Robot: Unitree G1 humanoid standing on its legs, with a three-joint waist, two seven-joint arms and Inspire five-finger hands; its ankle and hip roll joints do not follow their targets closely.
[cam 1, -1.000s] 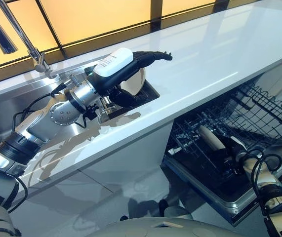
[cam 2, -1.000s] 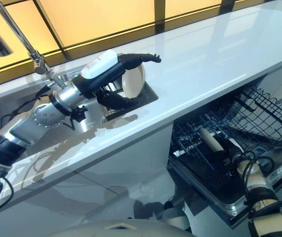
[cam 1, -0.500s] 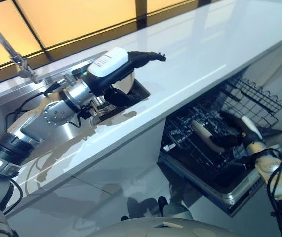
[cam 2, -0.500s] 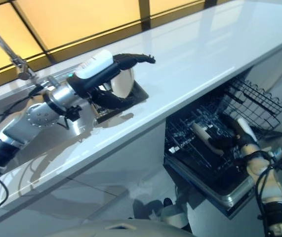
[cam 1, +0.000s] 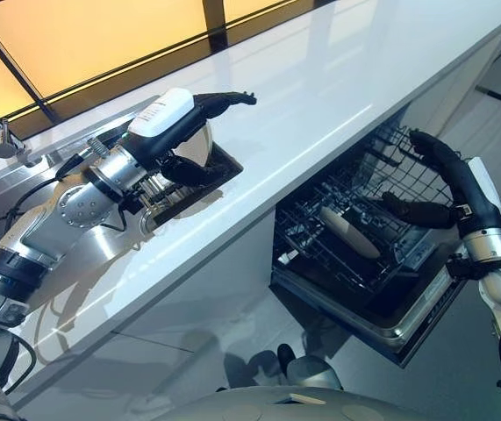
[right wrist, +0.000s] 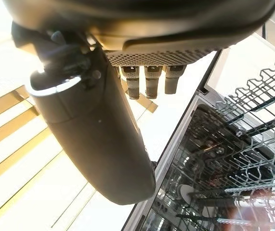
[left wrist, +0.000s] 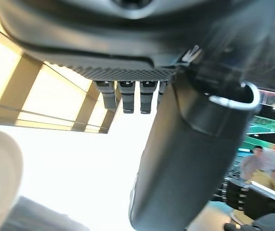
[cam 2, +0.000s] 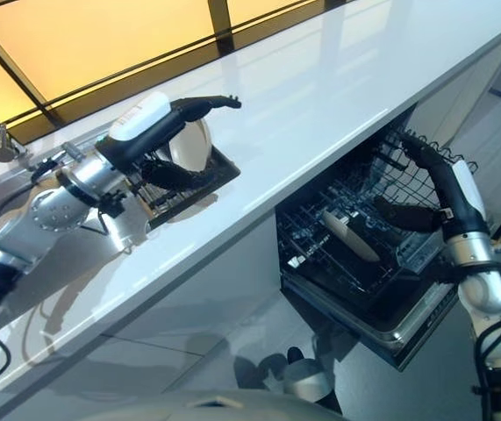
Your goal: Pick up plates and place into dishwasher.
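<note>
While a round white plate [cam 1: 193, 147] is flanked by the left hand's [cam 1: 199, 118] straightened fingers over a dark countertop rack [cam 1: 218, 169], the spread right hand [cam 1: 439, 175] is raised above the black wire dishwasher basket [cam 1: 342, 224], where another pale plate [cam 1: 349, 232] is held.

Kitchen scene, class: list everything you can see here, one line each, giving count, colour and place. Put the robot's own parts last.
Round white plate: one, cream-white, upright in the dark rack on the counter, at the left hand.
Dark dish rack: one, black, on the counter beside the sink.
White glossy countertop: one, white, running across the view.
Steel sink: one, silver, at the counter's left end.
Wire dishwasher rack: one, black, pulled out below the counter.
Pale plate in the rack: one, cream.
Left hand: dark, fingers straight over the white plate.
Right hand: dark, fingers straight, above the dishwasher rack.
</note>
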